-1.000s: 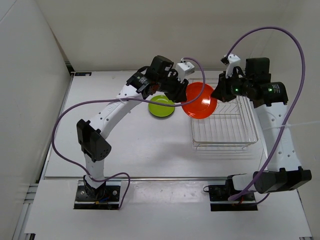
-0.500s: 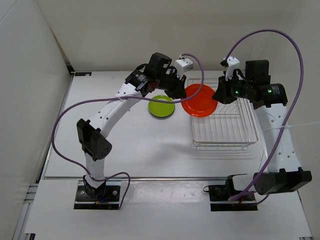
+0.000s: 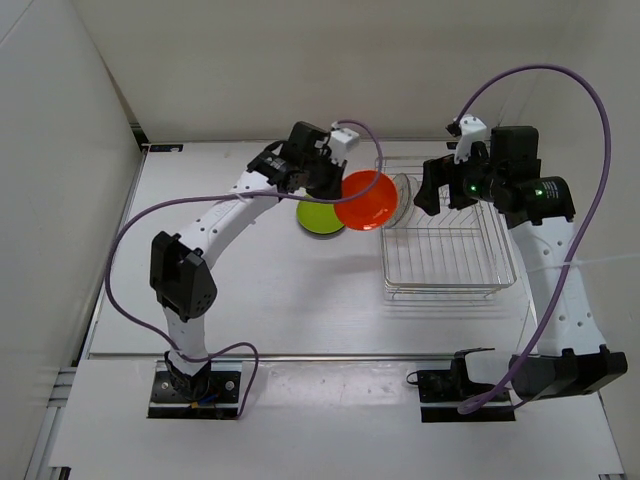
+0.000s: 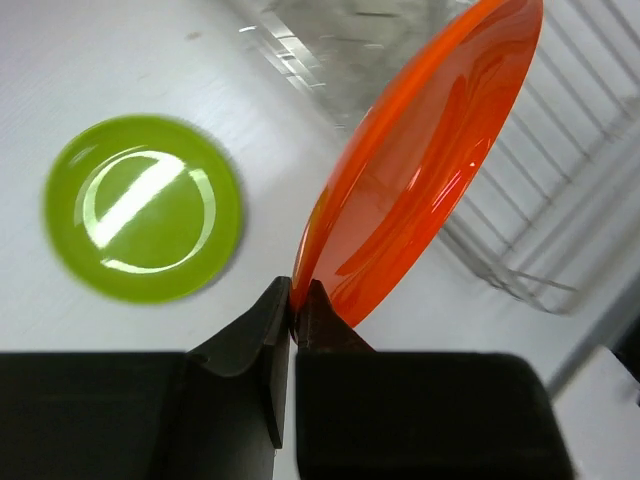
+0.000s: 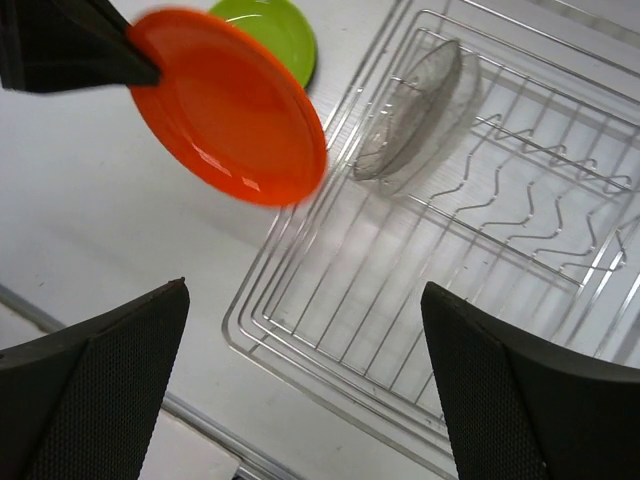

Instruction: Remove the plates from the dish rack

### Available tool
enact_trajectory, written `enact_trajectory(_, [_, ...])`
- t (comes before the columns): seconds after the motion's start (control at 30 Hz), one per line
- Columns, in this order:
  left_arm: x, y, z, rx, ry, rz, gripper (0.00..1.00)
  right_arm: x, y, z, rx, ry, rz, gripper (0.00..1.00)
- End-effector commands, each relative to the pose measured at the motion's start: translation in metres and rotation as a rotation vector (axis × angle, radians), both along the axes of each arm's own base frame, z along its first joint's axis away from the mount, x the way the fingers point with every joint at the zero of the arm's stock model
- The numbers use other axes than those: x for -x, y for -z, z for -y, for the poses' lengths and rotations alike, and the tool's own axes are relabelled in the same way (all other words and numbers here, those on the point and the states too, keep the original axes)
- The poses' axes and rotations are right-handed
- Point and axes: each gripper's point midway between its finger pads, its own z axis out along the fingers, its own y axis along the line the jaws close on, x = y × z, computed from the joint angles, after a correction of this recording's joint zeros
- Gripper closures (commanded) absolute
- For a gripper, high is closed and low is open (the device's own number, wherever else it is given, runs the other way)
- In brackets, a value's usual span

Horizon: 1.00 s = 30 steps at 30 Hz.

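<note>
Left gripper (image 4: 292, 300) pinches the orange plate (image 4: 420, 170) by its rim, tilted between yellow-green plate (image 4: 143, 207) and dish rack (image 3: 445, 290); right gripper (image 5: 303, 290) spread wide above the rack's clear plate (image 5: 410, 110).

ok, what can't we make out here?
- Top view: orange plate covers part of the green plate; left gripper's own body hides its grip.
- Top view: clear plate too faint against the rack wires to count.
- Right wrist view: rack's right side cut off by the frame edge.

Top view overhead, facing down, distant, wrist views close, oblique, all three share orange plate (image 3: 365, 200), rack (image 3: 445, 291).
</note>
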Motion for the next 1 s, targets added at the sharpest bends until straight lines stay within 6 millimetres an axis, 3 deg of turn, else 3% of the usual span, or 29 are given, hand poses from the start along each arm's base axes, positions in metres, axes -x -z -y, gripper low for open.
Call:
enact_trajectory(0.0, [-0.052, -0.044, -0.063, 0.061, -0.268, 0.108, 0.89, -0.012, -0.014, 0.014, 0.027, 0.097, 0.089, 0.0])
enact_trajectory(0.1, [-0.081, -0.021, -0.093, 0.041, -0.351, 0.058, 0.89, -0.012, -0.014, 0.014, 0.027, 0.098, 0.089, 0.0])
enact_trajectory(0.33, [-0.128, 0.038, -0.134, 0.066, -0.374, -0.119, 0.89, -0.009, -0.015, 0.015, 0.033, 0.092, 0.093, 0.0])
enact_trajectory(0.47, [-0.141, 0.068, -0.135, 0.047, -0.341, -0.174, 0.89, -0.007, -0.014, 0.015, 0.034, 0.092, 0.091, 0.0])
enact_trajectory(0.53, [-0.137, 0.076, -0.128, 0.065, -0.297, -0.203, 0.89, -0.005, -0.016, 0.016, 0.032, 0.093, 0.1, 0.0])
enact_trajectory(0.73, [-0.135, 0.08, -0.123, 0.083, -0.281, -0.228, 0.89, -0.004, -0.017, 0.014, 0.026, 0.085, 0.1, 0.0])
enact_trajectory(0.97, [-0.134, 0.106, -0.122, 0.049, -0.29, -0.268, 0.89, -0.003, -0.016, 0.017, 0.039, 0.089, 0.105, 0.0])
